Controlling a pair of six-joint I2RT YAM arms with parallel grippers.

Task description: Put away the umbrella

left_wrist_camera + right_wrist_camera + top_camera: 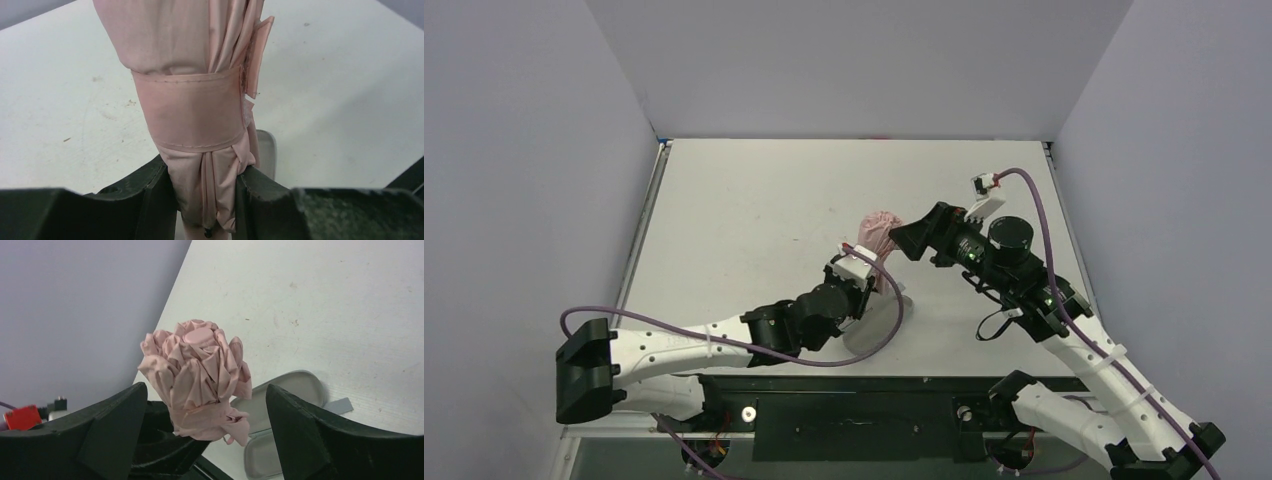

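Note:
The umbrella is folded into a pale pink bundle with its strap wrapped around it. It stands upright above the table. My left gripper is shut on its lower end, a finger pressed against each side. In the top view the umbrella rises from the left gripper near the table's middle. My right gripper is open beside the bundle's top. In the right wrist view the crumpled canopy end sits between the wide-apart fingers without touching them.
A pale oblong case lies open on the table just in front of and below the umbrella, its edge also showing as case. Grey walls close in the table on three sides. A purple cable loops by the left wrist.

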